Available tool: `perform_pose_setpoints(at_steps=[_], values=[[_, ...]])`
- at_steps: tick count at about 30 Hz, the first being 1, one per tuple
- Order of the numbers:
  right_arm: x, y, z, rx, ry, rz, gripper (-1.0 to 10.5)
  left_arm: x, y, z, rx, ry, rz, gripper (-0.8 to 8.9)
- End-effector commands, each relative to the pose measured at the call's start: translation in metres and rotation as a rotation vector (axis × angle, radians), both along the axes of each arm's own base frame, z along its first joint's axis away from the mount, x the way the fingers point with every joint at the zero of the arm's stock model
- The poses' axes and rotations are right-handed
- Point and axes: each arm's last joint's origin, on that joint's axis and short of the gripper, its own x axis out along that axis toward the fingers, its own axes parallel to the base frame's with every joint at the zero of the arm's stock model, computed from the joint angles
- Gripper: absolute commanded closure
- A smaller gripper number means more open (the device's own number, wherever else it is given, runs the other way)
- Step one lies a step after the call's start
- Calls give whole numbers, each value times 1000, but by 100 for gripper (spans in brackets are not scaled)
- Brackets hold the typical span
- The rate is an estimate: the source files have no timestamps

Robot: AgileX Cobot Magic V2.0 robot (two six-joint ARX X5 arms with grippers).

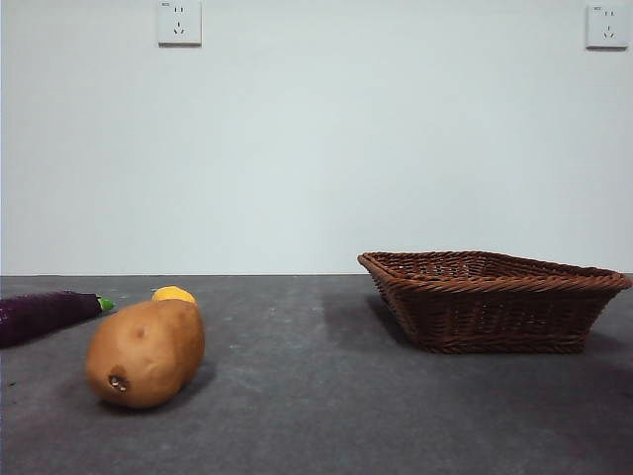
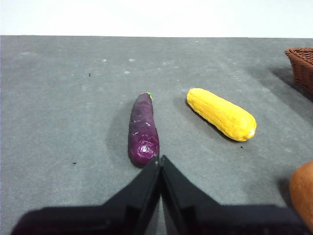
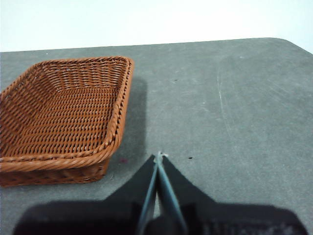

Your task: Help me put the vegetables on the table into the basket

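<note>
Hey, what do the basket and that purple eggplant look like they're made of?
The basket looks like woven wicker or rattan, reddish brown with a slight sheen: braided strands and a twisted rim show clearly. The eggplant looks like molded plastic or rubber rather than real; its dark purple skin is evenly colored, lightly textured and glossy at the rounded end, though a real one can't be ruled out.

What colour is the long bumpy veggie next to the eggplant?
Yellow. The corn cob shows best in the left wrist view.
</note>
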Motion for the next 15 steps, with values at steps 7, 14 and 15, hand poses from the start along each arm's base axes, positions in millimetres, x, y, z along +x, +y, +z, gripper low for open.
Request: perform_pose_setpoints(at_steps=[7,14,15], values=[[0,0,-2,199,1,-35,947,0,0,-3,-8,2,-1,815],[-2,4,10,391,-9,61,955,0,0,11,-127,-25,17,819],[-3,4,14,412,-12,79,955,-1,0,16,-153,-27,22,819]])
